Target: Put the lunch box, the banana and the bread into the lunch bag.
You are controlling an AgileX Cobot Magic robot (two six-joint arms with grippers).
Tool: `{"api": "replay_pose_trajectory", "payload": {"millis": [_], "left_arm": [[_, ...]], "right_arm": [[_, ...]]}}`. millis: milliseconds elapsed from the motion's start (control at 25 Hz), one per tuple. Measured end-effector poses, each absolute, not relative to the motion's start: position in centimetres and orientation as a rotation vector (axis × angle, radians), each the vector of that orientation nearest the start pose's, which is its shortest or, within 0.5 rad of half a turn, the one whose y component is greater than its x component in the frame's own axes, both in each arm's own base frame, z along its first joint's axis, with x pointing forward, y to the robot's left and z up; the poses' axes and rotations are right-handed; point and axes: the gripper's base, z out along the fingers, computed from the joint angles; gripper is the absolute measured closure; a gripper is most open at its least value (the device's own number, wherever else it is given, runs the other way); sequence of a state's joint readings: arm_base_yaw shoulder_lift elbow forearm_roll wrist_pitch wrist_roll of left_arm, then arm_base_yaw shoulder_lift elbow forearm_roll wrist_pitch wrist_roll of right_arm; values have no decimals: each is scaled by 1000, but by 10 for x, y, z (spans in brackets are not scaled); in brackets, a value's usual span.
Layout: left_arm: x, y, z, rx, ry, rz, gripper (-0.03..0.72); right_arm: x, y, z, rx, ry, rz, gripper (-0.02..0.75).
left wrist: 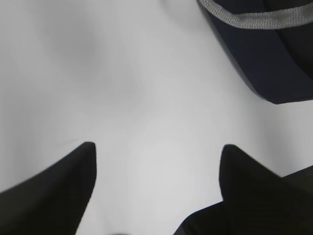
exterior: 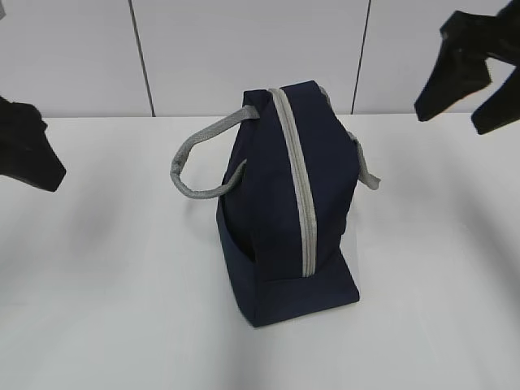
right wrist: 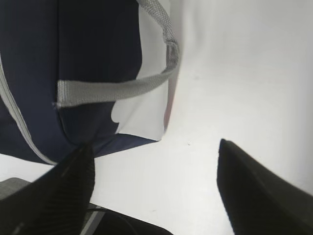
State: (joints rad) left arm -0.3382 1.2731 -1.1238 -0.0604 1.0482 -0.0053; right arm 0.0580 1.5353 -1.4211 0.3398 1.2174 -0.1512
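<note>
The white table (exterior: 106, 309) carried the navy lunch bag (exterior: 276, 203), which stood at its middle with the grey zipper (exterior: 296, 187) shut along the top and a grey handle (exterior: 195, 158) looping out to its left. The left pincer (left wrist: 156, 156) hung open over bare table beside the bag, empty. The right pincer (right wrist: 154, 156) hung open too, empty, near the bag's white side panel (right wrist: 146, 107).

the lunch bag (exterior: 284, 219) is standing mid-table (exterior: 97, 309); the left gripper (left wrist: 156, 161) is hovering to its left. the right gripper (right wrist: 154, 169) is hanging to its right.
</note>
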Motion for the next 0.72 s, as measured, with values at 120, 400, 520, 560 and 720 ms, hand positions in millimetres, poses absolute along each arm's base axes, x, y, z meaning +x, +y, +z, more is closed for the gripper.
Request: {"api": "replay_pose_trajectory", "payload": {"millis": [120, 400, 520, 560, 720], "left_arm": [[215, -81, 334, 418, 2627, -193, 167], [175, -67, 350, 390, 2518, -218, 186], [158, -61, 349, 365, 2502, -229, 188], [152, -59, 347, 360, 2507, -230, 188], [128, -50, 334, 358, 2508, -228, 192]], "right_arm": [[270, 40, 350, -199, 2693, 380, 162], [195, 33, 347, -189, 2585, 325, 162], [165, 29, 339, -169, 2560, 293, 162], [156, 27, 335, -153, 2560, 277, 162], [116, 20, 324, -86, 2507, 219, 162]]}}
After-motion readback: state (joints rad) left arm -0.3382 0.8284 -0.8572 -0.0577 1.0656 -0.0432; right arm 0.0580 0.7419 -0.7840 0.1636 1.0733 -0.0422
